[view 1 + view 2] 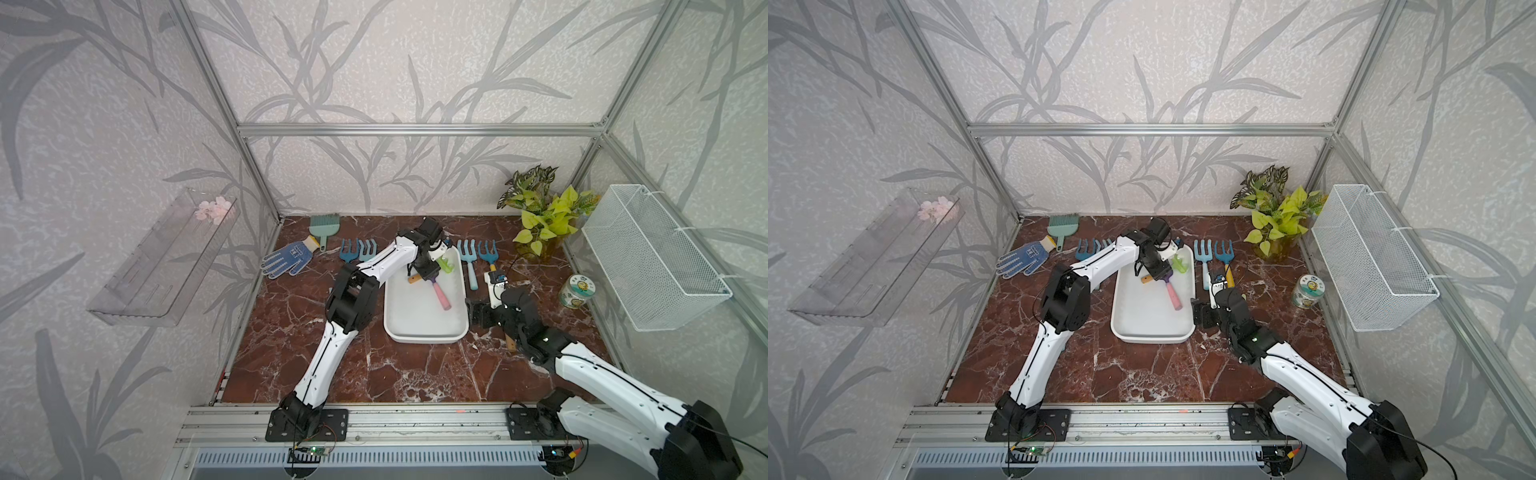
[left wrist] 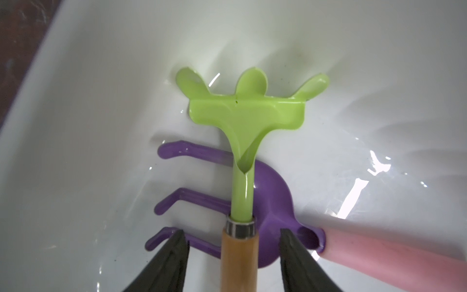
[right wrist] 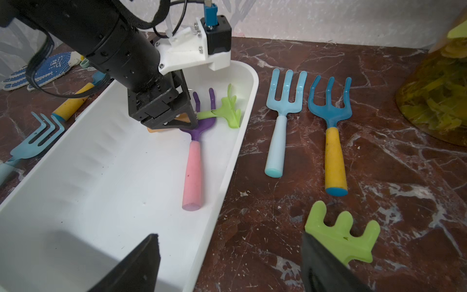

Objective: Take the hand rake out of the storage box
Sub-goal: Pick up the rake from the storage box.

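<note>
- The left arm (image 1: 390, 257) reaches out over the far end of the storage box (image 1: 415, 316), and the left gripper (image 2: 233, 231) points down into it.
- Its fingers (image 2: 174, 252) stand part-open on either side of the wooden handle of the green hand rake (image 2: 242, 116) — a gap shows on both sides, so nothing is gripped.
- The right arm (image 1: 602, 382) lies low over the table (image 1: 374, 374), just beside the box's right wall. The right gripper (image 3: 228, 236) has its fingers (image 3: 141, 263) spread wide and holds nothing.
- Two rakes lie in the box: the green one and a purple hand rake (image 3: 193, 164) with a pink handle.
- Five tools lie out on the table:
  - a light-blue hand fork (image 3: 280, 118) and a blue hand fork (image 3: 333, 151) with a yellow handle lie side by side, right of the box;
  - two blue rakes (image 1: 357, 250) lie left of it, partly hidden by the left arm;
  - a second green rake (image 3: 338, 235) lies beside the right gripper's fingers.
- The green hand rake in the box has a lime-green head with three broad, rounded tines bent downward, a thin neck, a metal collar and a pale wooden handle.
- Its head sits near the box's far end wall, and its neck crosses over the purple rake's head.
- The box is shallow and white, with rounded corners.
</note>
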Robot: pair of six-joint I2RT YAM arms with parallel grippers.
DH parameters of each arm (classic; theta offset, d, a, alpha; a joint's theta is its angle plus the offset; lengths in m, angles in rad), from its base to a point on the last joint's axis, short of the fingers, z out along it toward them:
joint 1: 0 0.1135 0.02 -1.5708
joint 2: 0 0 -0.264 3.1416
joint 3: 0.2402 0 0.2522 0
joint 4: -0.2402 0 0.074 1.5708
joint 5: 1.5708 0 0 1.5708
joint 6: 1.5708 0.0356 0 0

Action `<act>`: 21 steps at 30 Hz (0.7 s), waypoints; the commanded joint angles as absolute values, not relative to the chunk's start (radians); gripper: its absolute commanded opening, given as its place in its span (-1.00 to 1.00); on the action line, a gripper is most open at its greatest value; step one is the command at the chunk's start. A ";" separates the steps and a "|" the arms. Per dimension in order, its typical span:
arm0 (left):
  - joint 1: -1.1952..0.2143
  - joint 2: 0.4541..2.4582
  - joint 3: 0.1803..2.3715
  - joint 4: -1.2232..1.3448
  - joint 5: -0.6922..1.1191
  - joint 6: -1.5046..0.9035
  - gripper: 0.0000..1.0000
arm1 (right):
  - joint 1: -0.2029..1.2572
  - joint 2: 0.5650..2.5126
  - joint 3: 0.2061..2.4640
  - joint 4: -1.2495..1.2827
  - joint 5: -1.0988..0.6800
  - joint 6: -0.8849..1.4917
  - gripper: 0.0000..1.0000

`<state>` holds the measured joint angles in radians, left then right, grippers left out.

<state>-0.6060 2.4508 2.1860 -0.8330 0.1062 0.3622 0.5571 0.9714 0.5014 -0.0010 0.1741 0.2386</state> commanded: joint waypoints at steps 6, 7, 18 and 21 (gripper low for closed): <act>-0.606 2.499 2.235 -0.901 0.096 0.356 0.11 | 0.553 0.956 0.494 0.021 0.172 0.236 0.75; -0.605 2.498 2.235 -0.904 0.095 0.356 0.10 | 0.553 0.956 0.494 0.021 0.172 0.235 0.74; -0.605 2.514 2.241 -0.925 0.088 0.357 -0.01 | 0.554 0.954 0.493 0.021 0.172 0.236 0.75; -0.605 2.520 2.241 -0.926 0.084 0.357 -0.07 | 0.554 0.953 0.492 0.021 0.173 0.236 0.74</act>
